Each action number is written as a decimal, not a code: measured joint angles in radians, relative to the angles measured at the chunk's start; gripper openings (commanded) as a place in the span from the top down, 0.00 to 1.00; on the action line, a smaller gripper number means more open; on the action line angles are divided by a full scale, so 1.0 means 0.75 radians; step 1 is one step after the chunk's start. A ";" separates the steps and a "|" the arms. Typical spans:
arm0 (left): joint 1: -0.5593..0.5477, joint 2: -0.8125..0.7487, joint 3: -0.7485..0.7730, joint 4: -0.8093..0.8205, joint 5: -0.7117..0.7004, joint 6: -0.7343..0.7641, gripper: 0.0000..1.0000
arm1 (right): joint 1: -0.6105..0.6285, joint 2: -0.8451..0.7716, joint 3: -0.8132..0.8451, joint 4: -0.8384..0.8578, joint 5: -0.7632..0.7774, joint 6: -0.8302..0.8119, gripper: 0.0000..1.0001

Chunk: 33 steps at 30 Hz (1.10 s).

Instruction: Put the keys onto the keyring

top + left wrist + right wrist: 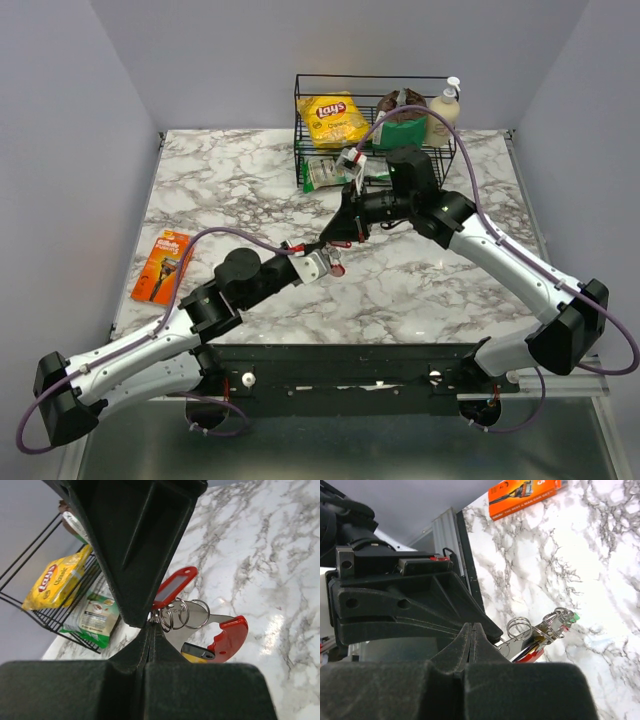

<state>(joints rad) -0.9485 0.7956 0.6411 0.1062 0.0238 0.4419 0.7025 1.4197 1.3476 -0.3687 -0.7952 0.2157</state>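
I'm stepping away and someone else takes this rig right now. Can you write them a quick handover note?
Left gripper: shut, pinching the keyring bunch at its small rings, over mid-table.
Right gripper: shut, tip to tip with the left at the same bunch; what it pinches is hidden.
On the bunch: red tag, red oval loop, silvery flat piece; a green tag shows at its far end.
Done: both arms have hold of the bunch.
Left: I cannot tell whether every key is threaded, so check first.
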 measured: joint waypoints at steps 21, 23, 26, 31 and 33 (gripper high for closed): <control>-0.078 0.025 -0.178 0.492 -0.309 -0.070 1.00 | 0.015 -0.041 0.033 -0.010 0.194 -0.010 1.00; -0.079 0.015 -0.190 0.525 -0.318 -0.083 1.00 | 0.015 -0.050 0.033 -0.010 0.199 -0.009 0.99; -0.080 0.002 -0.210 0.581 -0.334 -0.100 1.00 | 0.015 -0.067 0.033 -0.009 0.207 -0.009 0.99; -0.080 0.000 -0.215 0.621 -0.362 -0.116 1.00 | 0.015 -0.084 0.033 -0.008 0.208 -0.009 0.99; -0.082 0.010 -0.215 0.634 -0.372 -0.117 1.00 | 0.015 -0.087 0.033 -0.008 0.208 -0.008 0.99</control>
<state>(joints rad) -1.0103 0.8028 0.4797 0.5819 -0.2550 0.3538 0.7136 1.3540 1.3720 -0.3748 -0.6392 0.2096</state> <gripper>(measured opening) 0.007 0.009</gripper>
